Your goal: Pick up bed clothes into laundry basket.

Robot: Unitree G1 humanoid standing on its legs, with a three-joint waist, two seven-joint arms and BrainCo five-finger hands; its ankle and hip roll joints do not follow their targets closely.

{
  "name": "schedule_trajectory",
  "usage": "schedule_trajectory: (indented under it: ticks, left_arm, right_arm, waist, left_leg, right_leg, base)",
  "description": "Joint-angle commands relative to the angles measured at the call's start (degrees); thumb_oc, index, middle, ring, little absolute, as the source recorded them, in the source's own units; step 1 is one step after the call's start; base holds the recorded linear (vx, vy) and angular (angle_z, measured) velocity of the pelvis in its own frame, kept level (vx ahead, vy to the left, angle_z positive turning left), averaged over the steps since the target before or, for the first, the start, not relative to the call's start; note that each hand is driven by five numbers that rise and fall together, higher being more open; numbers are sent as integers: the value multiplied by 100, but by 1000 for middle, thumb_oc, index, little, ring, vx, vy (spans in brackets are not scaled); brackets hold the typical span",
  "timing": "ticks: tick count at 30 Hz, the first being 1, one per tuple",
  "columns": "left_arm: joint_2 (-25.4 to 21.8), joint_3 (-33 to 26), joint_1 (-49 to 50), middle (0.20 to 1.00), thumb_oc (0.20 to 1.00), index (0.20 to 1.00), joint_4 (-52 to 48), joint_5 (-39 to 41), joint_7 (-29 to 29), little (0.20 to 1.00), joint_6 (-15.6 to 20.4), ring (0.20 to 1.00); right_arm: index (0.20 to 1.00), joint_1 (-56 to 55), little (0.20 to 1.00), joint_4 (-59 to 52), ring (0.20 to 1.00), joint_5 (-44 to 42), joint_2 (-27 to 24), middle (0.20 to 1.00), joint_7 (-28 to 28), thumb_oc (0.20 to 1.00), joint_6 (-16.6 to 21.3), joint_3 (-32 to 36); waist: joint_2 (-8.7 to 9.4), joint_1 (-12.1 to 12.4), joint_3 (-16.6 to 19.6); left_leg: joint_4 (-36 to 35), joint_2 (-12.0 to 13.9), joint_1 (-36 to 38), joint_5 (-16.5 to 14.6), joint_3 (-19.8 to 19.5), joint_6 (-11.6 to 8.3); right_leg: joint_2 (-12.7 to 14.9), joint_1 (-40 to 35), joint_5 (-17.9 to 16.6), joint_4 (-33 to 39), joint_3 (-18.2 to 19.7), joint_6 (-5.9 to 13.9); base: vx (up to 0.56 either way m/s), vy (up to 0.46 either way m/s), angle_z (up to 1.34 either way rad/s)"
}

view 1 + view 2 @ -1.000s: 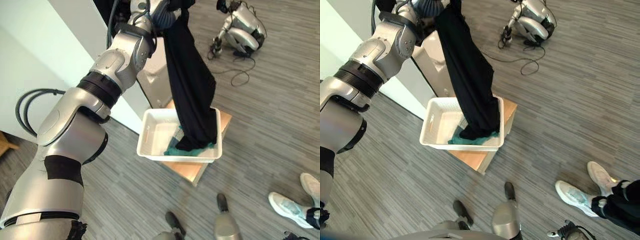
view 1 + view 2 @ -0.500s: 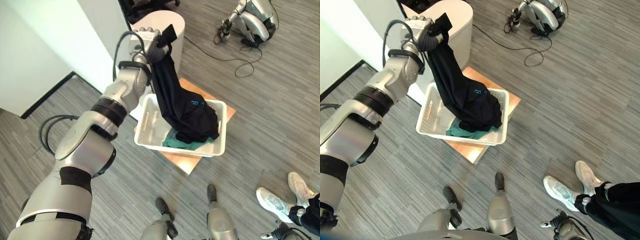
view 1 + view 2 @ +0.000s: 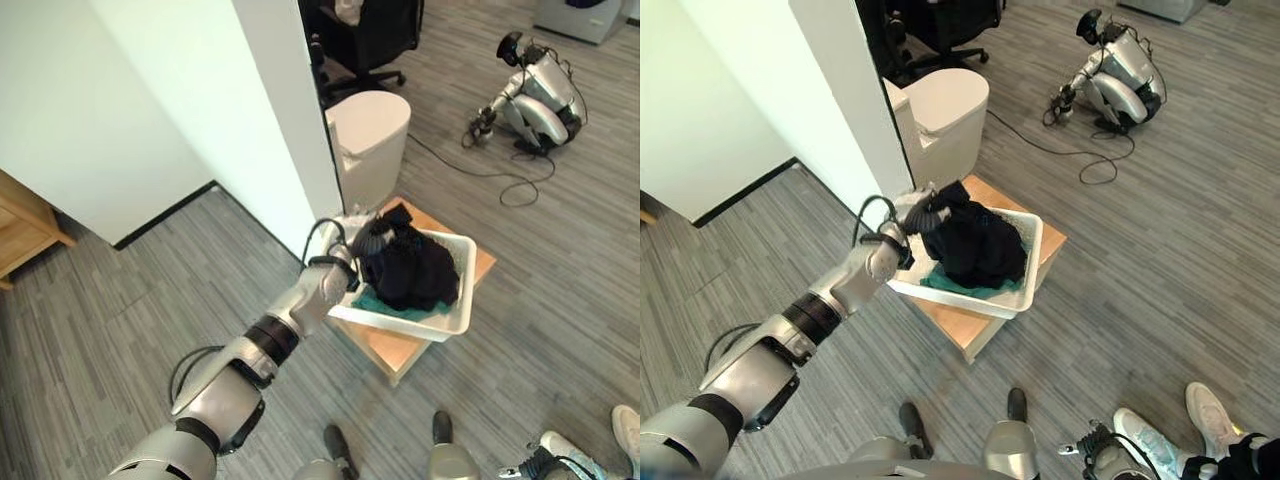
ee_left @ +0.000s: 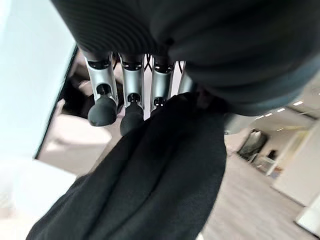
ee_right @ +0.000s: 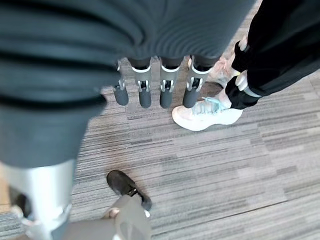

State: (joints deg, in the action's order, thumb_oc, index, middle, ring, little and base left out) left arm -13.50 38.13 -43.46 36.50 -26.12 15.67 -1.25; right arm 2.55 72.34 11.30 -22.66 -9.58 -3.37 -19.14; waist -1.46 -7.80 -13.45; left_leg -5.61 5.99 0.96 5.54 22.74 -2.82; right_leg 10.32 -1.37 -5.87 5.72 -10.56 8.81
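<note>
Since half a second ago the left hand [image 3: 908,216] has come down from above the white laundry basket [image 3: 1032,262] to its 9 o'clock rim, and the black garment [image 3: 975,243] that hung stretched from that hand now lies heaped inside the basket, on top of a teal cloth [image 3: 950,283] that peeks out along the near wall. The head camera has also shifted, so more of the room shows. The eye views place the basket on a low wooden bench [image 3: 402,348], with the hand at the garment's 9 o'clock end. The left wrist view adds what they cannot resolve: the fingers [image 4: 102,102] curl down onto a bunched fold of the black cloth, so the hand is still clamped on the garment. The right wrist view shows the right hand [image 5: 150,90] hanging over the grey plank floor [image 5: 210,165] with its fingers straight and apart, holding nothing, and beyond the fingertips a person's white shoe [image 5: 205,113] under a dark trouser leg. A white wall corner [image 3: 290,120] stands just at 10 o'clock of the basket and a white cylindrical bin [image 3: 370,140] at 12 o'clock, close to the bench. At 3 and 6 o'clock the floor lies open. Another robot [image 3: 1118,80] sits on the floor well apart at 1 o'clock.
</note>
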Motion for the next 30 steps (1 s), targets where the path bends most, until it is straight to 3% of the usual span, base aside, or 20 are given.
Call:
schedule_trajectory:
  ticks: [1,4,5,9,10,18,20,21,23,24,30]
  left_arm:
    - [481,23,-1293,200,200,200,775,-229,457,200,67,200]
    - [664,83,-1690,200,200,200,1151,-251,682,200,-11,200]
    - [680,144,-1964,200,200,200,1405,-246,754,200,-54,200]
    - [683,245,-2246,200,200,200,1947,-339,810,200,-119,200]
    - [590,230,-2400,1000,1000,1000,2170,-331,843,1000,-158,1000]
    - [560,-81,-2558,1000,1000,1000,2491,-50,926,1000,-186,1000]
    - [377,-272,-2716,1000,1000,1000,2375,640,720,1000,6,1000]
    - [367,-281,-2729,1000,1000,1000,2375,643,716,1000,6,1000]
    - [118,-404,-2858,1000,1000,1000,1978,1425,612,1000,265,1000]
    - [106,-414,-2865,1000,1000,1000,1974,1428,609,1000,263,1000]
    - [-423,-202,-3238,1000,1000,1000,882,2876,-18,1000,738,1000]
  right_arm:
    - [1000,38,1000,32,1000,125,-246,1000,-233,1000,-25,-292]
    - [1000,-67,1000,-95,1000,86,-307,1000,-335,1000,41,-361]
    - [1000,-98,1000,-126,1000,29,-340,1000,-399,1000,87,-402]
    - [1000,-56,1000,-129,1000,-100,-300,1000,-478,1000,155,-434]
    - [1000,-50,1000,-131,1000,-172,-278,1000,-488,1000,182,-407]
    - [1000,148,1000,-227,1000,-258,-380,1000,-629,1000,172,-301]
    - [1000,1197,1000,-497,1000,-337,-1060,1000,-724,1000,74,-244]
    - [1000,1215,1000,-496,1000,-339,-1065,1000,-720,1000,72,-250]
    - [1000,2265,1000,-545,1000,-424,-2080,1000,-712,1000,25,-213]
    - [1000,2288,1000,-539,1000,-427,-2083,1000,-708,1000,25,-228]
    - [1000,4584,1000,-452,1000,-510,-3803,1000,-383,1000,-115,-878]
  waist:
    - [119,-107,-398]
    - [273,-255,-680]
    - [407,-373,-831]
    - [519,-513,-953]
    - [543,-577,-965]
    - [415,-648,-800]
    - [185,-550,-473]
    - [182,-558,-476]
    - [54,-411,-254]
    - [48,-423,-251]
    - [-60,-104,221]
  left_leg:
    - [61,517,-43,-641,-19,-398]
    - [61,583,-248,-552,43,-419]
    - [61,626,-373,-497,91,-430]
    - [61,650,-496,-451,220,-440]
    - [61,653,-507,-457,302,-444]
    - [61,610,-390,-533,409,-444]
    - [61,568,-256,-602,383,-453]
    - [61,572,-279,-572,383,-453]
    - [61,546,-174,-604,319,-466]
    - [61,552,-202,-572,317,-466]
    - [61,534,12,-589,180,-520]
  right_leg:
    - [35,303,369,-72,-101,137]
    - [8,575,281,-91,-22,153]
    - [-12,758,224,-112,49,167]
    - [-27,995,136,-138,193,194]
    - [-25,1068,101,-133,263,208]
    - [19,1044,106,-113,332,215]
    - [34,918,167,-94,287,210]
    - [29,938,142,-87,288,198]
    - [34,744,225,-72,211,195]
    - [28,770,201,-72,210,182]
    - [47,372,326,-72,1,204]
  base:
    - [-204,-58,-2]
    - [-203,-62,-4]
    - [-112,-42,-13]
    - [-92,-13,-19]
    - [-12,33,-31]
    - [39,15,-20]
    - [145,12,-3]
    - [97,0,0]
    - [87,-14,8]
    - [85,-11,12]
    - [93,-18,16]
